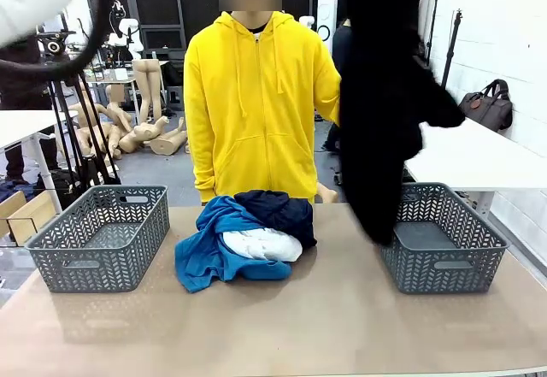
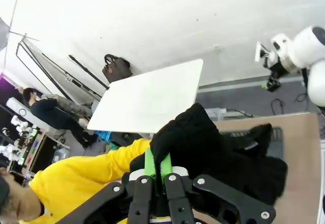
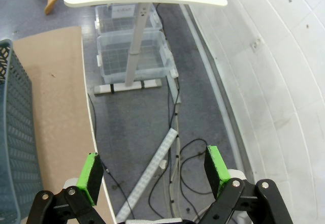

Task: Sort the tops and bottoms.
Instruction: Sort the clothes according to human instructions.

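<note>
Front view, held item: the black garment [image 1: 380, 138] hangs in a long drop from above the picture's top edge, on the right side. Its lower end is seen at the inner rim of the right basket [image 1: 453, 266].
Front view, pile: the blue garment [image 1: 205, 253], the navy garment [image 1: 278, 210] and the white garment [image 1: 261, 243] lie heaped together on the middle of the tabletop [image 1: 325, 326], in front of a person [image 1: 256, 103] in a yellow hoodie.
Front view, left basket [image 1: 94, 266]: nothing is seen inside it.
Left wrist view, left tool [image 2: 158, 164]: it is closed tight, with a bunched fold of the black cloth pinched between the green pads.
Right wrist view, right tool [image 3: 154, 172]: it is spread wide and nothing is held. It is aimed at the floor beside the tabletop's edge.
Step judged: the black piece is being carried to the right-hand bin, while three pieces are not yet sorted.
Risk, release: only part of the cloth is judged to hang over the bin's opening, so it could be left draped over the rim or slid onto the tabletop.
Risk, grip: only a small fold is pinched, so the hanging weight could pull it free early.
Risk, sorting: whether it is a top or a bottom cannot be told.
</note>
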Robot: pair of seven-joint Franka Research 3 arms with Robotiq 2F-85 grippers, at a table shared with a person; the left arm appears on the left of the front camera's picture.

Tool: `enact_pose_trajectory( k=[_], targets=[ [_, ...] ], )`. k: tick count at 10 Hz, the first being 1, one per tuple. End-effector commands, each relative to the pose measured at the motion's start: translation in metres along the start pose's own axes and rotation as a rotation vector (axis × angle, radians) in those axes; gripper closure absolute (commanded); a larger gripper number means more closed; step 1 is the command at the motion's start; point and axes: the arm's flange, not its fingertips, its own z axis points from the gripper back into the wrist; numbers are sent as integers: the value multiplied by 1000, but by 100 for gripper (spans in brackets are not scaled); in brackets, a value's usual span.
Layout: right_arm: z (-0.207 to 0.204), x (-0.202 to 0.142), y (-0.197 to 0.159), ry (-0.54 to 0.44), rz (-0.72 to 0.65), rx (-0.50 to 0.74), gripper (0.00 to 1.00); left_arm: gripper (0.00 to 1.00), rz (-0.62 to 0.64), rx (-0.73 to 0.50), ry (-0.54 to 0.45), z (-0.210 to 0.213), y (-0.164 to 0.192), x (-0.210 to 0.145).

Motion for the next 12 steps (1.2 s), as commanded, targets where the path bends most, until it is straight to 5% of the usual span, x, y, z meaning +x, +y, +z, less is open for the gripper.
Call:
enact_pose_trajectory(
  k=[1, 3, 5, 12],
  targets=[
    [0, -1, 0, 10, 5, 1, 0, 100, 23, 28, -50, -63, 15, 48],
    [0, -1, 0, 10, 5, 1, 0, 100, 43, -48, -81, -117, -11, 33],
    [0, -1, 0, 10, 5, 1, 0, 100, 76, -187, -8, -159, -50, 3],
    [0, -1, 0, 10, 5, 1, 0, 100, 241, -372, 258, -194, -142, -130]
  ],
)
